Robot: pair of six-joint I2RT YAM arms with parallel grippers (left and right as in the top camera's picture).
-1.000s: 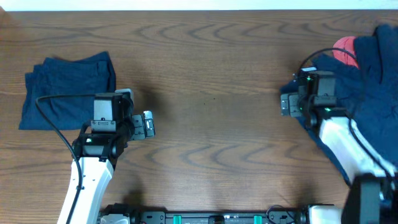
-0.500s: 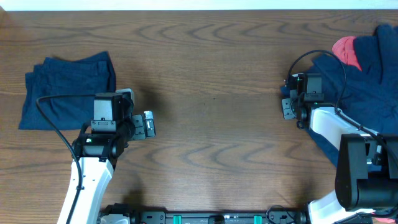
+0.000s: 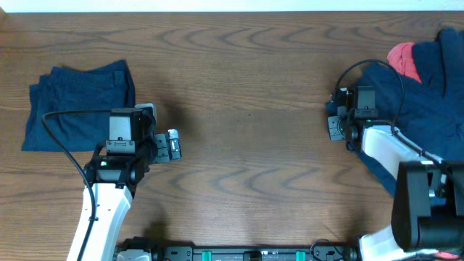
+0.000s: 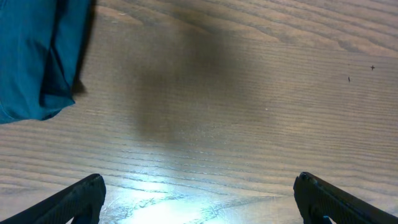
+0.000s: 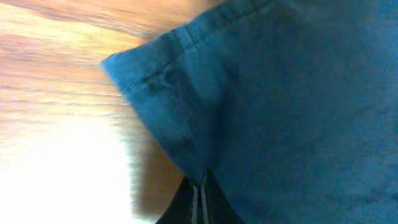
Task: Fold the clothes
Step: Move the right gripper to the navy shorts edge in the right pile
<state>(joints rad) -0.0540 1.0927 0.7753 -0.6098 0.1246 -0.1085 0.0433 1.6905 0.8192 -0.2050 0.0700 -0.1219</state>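
Note:
The clothes lie in two places. A folded navy pair of shorts (image 3: 80,101) rests at the table's left, and its corner (image 4: 37,56) shows in the left wrist view. A loose heap of navy cloth (image 3: 428,94) with a coral-red piece (image 3: 402,58) sits at the right. My right gripper (image 3: 335,123) is at the heap's left edge, its jaws pinched together (image 5: 199,193) on a hemmed corner of the navy garment (image 5: 280,93). My left gripper (image 3: 174,145) hovers right of the folded shorts, open (image 4: 199,205), with bare wood between its fingertips (image 4: 81,199).
The brown wooden table (image 3: 246,109) stretches between the two arms. A black cable (image 3: 362,69) loops over the right wrist, close to the heap. The right arm's white link (image 3: 391,156) crosses the heap's lower left part.
The right gripper has gone from open to shut on the navy garment's corner, after lowering and shifting slightly left at the heap's edge. The left arm has not moved.

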